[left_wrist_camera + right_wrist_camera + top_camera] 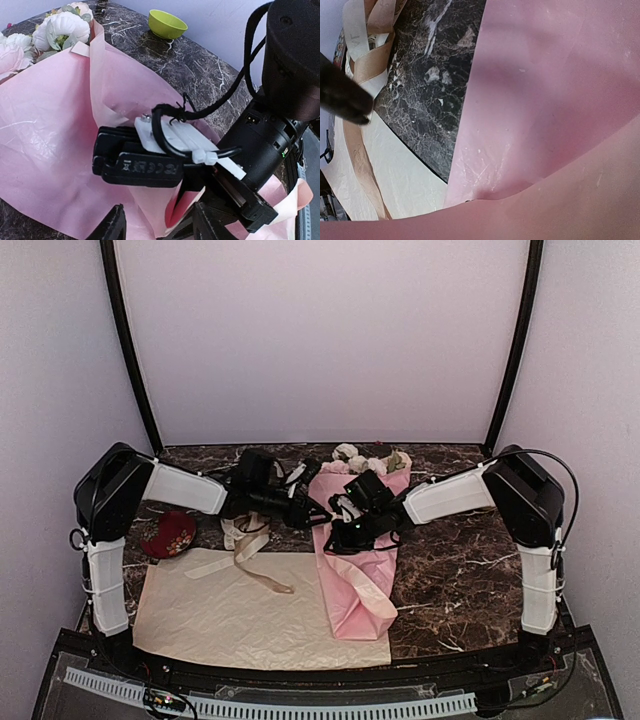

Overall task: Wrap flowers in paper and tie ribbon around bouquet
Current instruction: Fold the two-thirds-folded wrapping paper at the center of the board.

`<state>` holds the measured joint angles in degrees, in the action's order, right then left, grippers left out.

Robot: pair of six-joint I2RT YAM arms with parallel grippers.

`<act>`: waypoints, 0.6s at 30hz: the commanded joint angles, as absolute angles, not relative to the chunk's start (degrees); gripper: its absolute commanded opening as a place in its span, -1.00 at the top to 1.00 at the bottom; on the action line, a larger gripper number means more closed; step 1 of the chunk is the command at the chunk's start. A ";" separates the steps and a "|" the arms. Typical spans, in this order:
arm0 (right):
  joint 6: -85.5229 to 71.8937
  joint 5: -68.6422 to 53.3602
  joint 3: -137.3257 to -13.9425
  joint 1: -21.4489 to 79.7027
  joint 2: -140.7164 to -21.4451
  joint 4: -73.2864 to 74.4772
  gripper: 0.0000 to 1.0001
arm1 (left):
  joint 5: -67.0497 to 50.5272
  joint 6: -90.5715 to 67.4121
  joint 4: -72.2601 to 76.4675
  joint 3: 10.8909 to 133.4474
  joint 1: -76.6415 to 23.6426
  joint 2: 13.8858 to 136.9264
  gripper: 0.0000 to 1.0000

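- Wrapping: under way. The bouquet (358, 570) lies down the centre of the top view, flowers (360, 461) at its upper end, paper (45, 130) only loosely folded.
- Tying: not begun. The ribbon (265, 578) lies loose left of centre, partly on the cream sheet (230, 625), clear of the bouquet.
- Left gripper (157, 227): fingers spread, an edge of the paper between them.
- Right gripper (100, 162): fingers pressed together on the paper; whether a fold is caught cannot be told.
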<state>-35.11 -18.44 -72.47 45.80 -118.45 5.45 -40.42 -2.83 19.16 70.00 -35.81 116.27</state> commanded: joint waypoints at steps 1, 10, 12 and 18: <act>-34.15 -18.19 -72.24 45.86 -119.21 8.62 1.00 | -38.17 -1.10 16.87 72.34 -37.39 117.37 0.11; -33.20 -18.71 -73.00 45.87 -118.62 9.67 0.93 | -37.71 -0.82 15.63 73.14 -37.39 118.04 1.00; -32.15 -18.50 -73.41 45.82 -117.75 11.19 0.80 | -36.67 -1.44 16.24 72.79 -36.86 118.10 1.00; -28.65 -18.78 -73.65 45.82 -112.49 16.38 0.46 | -37.60 -5.70 18.49 73.00 -32.92 121.29 1.00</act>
